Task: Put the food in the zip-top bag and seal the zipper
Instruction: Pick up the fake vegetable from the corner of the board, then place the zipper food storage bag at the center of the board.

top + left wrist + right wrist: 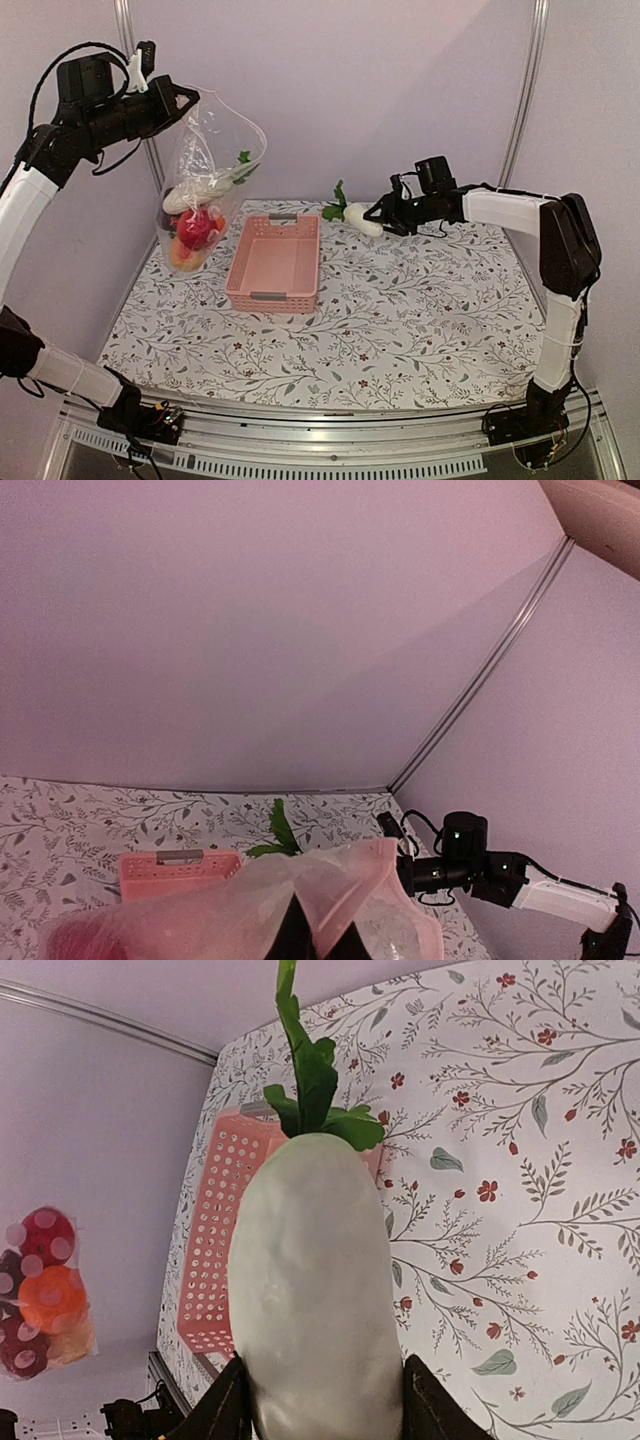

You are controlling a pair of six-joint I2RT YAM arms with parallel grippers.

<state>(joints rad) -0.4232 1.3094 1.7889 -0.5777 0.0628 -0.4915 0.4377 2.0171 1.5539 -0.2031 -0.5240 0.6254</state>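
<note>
1. Desk (400, 320): patterned cover. It carries a pink basket (275, 262) left of centre. No food is visible in the basket from the top view.

2. Bag (205, 185): clear and hanging free above the desk's 9 o'clock edge, its lower end just beside the basket's left wall. The bagged food (195, 230) has settled at the bottom: red and orange round pieces, with a white piece with green leaves lying across above them. The mouth is at the top and gapes toward 3 o'clock. The zipper strip cannot be made out.

3. Radish (360, 218): white, off the desk at the far side, toward 12 o'clock. Its long axis runs roughly 3 to 9 o'clock, with the leaves leading toward the bag.

4. Left fingers (188, 98): closed on the bag's upper edge and bearing its weight.

5. Right fingers (378, 215): clamped on the radish's root end, one on each flank in the right wrist view.

Assessment: loading is well advanced and sealing has not begun. The mouth lies at about 10 o'clock from the right fingers, higher up and beyond the basket. The radish is already leaf-first on that line. The right arm alone can deliver it.
</note>
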